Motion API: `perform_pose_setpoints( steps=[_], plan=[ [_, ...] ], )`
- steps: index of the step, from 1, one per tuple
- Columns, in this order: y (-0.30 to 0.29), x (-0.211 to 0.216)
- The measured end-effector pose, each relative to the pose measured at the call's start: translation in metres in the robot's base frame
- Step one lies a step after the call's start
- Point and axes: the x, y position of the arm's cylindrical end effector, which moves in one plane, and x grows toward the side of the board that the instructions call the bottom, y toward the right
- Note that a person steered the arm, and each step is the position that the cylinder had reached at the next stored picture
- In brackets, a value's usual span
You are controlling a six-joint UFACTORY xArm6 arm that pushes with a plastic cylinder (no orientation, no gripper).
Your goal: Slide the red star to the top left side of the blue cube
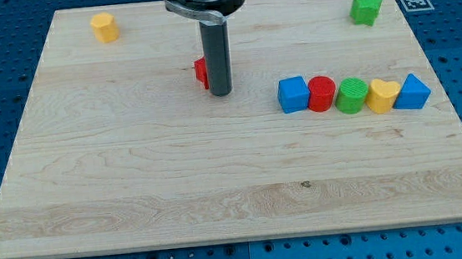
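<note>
The red star (200,72) lies on the wooden board, mostly hidden behind the rod; only its left part shows. My tip (221,93) rests on the board right beside the star, on its right and slightly toward the view's bottom. The blue cube (292,95) sits to the right of the tip, at the left end of a row of blocks, with a gap of board between it and the tip.
The row continues rightward with a red cylinder (321,93), a green cylinder (351,95), a yellow heart-like block (382,95) and a blue triangular block (412,92). A yellow block (104,27) sits at top left, a green star (365,8) at top right.
</note>
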Motion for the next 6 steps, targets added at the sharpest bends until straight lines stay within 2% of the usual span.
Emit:
perform_pose_setpoints(
  steps=[1, 2, 3, 4, 5, 6],
  plan=[
    [-0.035, 0.009],
    [-0.066, 0.0],
    [-0.058, -0.037],
    [-0.022, -0.051],
    [0.022, -0.051],
    [0.028, -0.051]
  ],
)
